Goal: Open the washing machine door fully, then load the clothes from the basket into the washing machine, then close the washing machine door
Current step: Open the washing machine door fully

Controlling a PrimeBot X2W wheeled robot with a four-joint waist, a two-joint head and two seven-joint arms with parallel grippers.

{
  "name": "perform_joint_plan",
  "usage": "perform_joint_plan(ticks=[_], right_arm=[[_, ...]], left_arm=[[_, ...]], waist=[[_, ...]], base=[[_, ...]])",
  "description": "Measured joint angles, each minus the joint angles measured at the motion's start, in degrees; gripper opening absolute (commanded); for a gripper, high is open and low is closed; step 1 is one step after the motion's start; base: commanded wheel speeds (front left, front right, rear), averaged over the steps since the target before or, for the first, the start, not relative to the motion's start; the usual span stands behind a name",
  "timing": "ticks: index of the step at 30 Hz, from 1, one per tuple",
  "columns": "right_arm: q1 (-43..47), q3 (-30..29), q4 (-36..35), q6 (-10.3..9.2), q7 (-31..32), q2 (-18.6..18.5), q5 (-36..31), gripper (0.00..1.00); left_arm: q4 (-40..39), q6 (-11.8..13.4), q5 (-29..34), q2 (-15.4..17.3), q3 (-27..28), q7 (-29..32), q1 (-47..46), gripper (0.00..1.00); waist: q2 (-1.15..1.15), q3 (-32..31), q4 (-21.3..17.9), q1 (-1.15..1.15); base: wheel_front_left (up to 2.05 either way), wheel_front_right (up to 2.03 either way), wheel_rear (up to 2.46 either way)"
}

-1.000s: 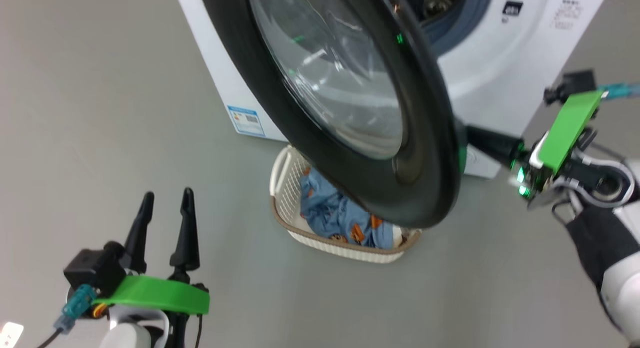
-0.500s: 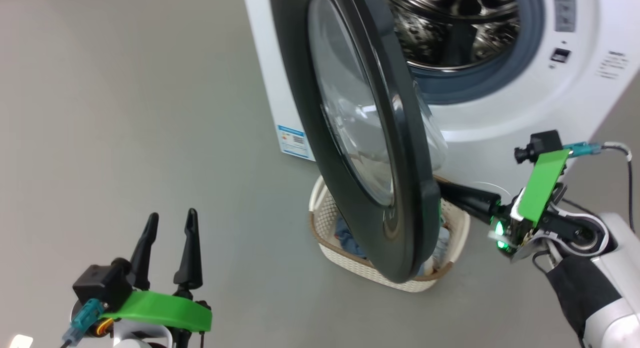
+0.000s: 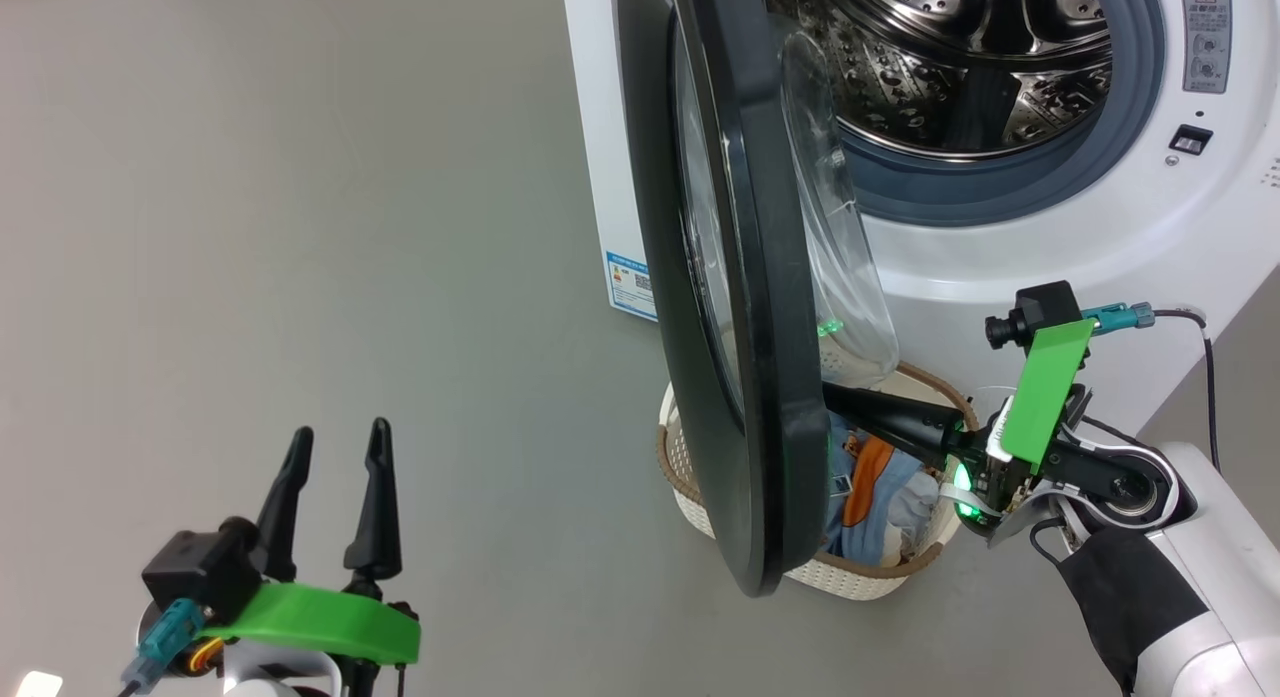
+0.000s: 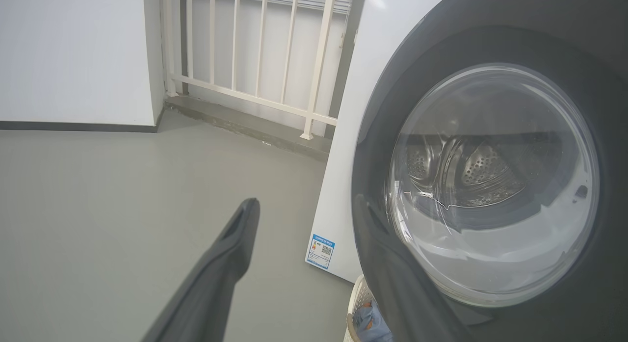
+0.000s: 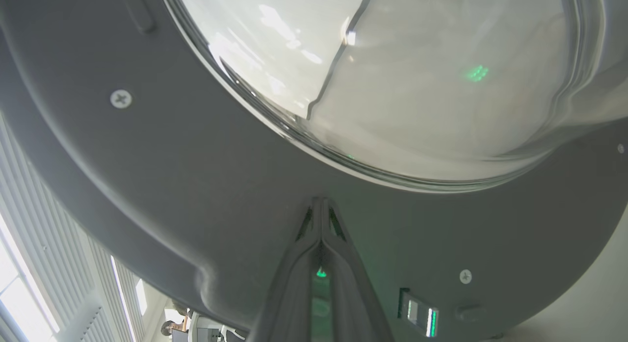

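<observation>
The washing machine point(image 3: 1000, 247) stands at the upper right with its steel drum point(image 3: 960, 67) exposed. Its black door point(image 3: 740, 377) stands ajar, nearly edge-on to the head view. My right gripper point(image 3: 835, 397) is shut, its tips pressed against the door's grey inner face point(image 5: 196, 175) just below the glass bowl point(image 5: 392, 77). Under the door sits the basket point(image 3: 830, 575) holding the light blue and orange clothes point(image 3: 870, 487). My left gripper point(image 3: 335, 442) hangs open and empty at the lower left, well apart from the door point(image 4: 382, 111).
Grey floor spreads to the left of the machine. A blue label point(image 4: 321, 251) sits low on the machine's side. Behind it, a white railing point(image 4: 255, 62) and a white wall point(image 4: 73, 52) close off the far end. The basket's rim point(image 4: 355, 305) peeks out below the door.
The head camera has shifted. The door has swung wider, from facing me to nearly edge-on, with the shut right gripper following on its inner side. The left gripper has kept its pose.
</observation>
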Motion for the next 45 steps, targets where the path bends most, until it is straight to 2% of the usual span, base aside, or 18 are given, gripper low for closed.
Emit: perform_joint_plan(ticks=[13, 21, 23, 24, 25, 26, 32, 35, 40, 45], right_arm=[[-0.02, -0.86, 0.6, 0.0, 1.05, 1.07, -0.57, 0.0], [-0.02, -2.41, -1.0, 0.0, 0.76, 1.4, -1.04, 0.0], [-0.01, -2.99, -1.8, 0.0, -0.31, 1.43, -1.31, 0.38], [-0.01, -3.16, -2.29, 0.0, -0.68, 1.46, -2.04, 0.49], [-0.01, -3.26, -2.68, 0.0, -1.05, 1.59, -2.74, 0.94], [0.01, -3.31, -3.07, 0.0, -1.46, 1.8, -3.05, 1.0], [0.9, -3.12, -7.31, 0.0, -3.9, 3.13, -4.79, 1.0], [1.78, -2.59, -11.17, 0.0, -6.48, 3.05, -8.03, 1.0], [2.88, -0.63, -17.29, 0.0, -13.01, 2.71, -13.59, 1.0], [4.33, 1.56, -20.57, 0.0, -21.32, 0.55, -18.82, 1.0]], left_arm=[[-0.01, 0.08, 0.0, 0.01, 0.14, 0.0, -0.01, 1.0], [-0.01, 0.08, 0.41, 0.01, 0.27, 0.0, 0.01, 1.0], [-0.01, 0.07, 0.42, 0.01, 0.33, 0.0, 0.02, 1.0], [-0.01, 0.07, 0.45, 0.01, 0.38, 0.0, 0.02, 1.0], [-0.01, 0.07, 0.6, 0.01, 0.49, 0.0, 0.03, 1.0], [-0.01, 0.07, 0.91, 0.01, 0.57, 0.0, 0.04, 1.0], [-0.02, 0.04, 1.44, 0.0, 0.94, 0.0, 0.05, 1.0], [-0.11, -0.01, 1.46, 0.01, 1.35, 0.0, 0.08, 1.0], [-0.46, -0.01, 1.72, 0.02, 2.6, 0.0, 1.14, 1.0], [-1.08, -0.02, 1.93, 0.03, 3.24, 0.0, 1.85, 1.0]], waist=[[0.0, -0.12, -1.78, 0.0], [0.0, -0.66, -4.15, 0.0], [0.0, -0.76, -4.92, 0.0], [0.0, -0.82, -5.33, 0.0], [0.0, -0.87, -5.78, 0.0], [0.0, -0.92, -6.29, 0.0], [0.0, -1.24, -9.75, 0.0], [0.0, -1.35, -11.76, 0.0], [0.0, -1.46, -15.31, 0.0], [0.0, -1.52, -18.75, 0.0]], base=[[0.0, 0.0, 0.0], [0.0, 0.0, 0.0], [0.0, 0.0, 0.0], [0.0, 0.0, 0.0], [0.0, 0.0, 0.0], [0.0, 0.0, 0.0], [0.0, 0.0, 0.0], [0.0, 0.0, 0.0], [0.0, 0.0, 0.0], [0.0, 0.0, 0.0]])
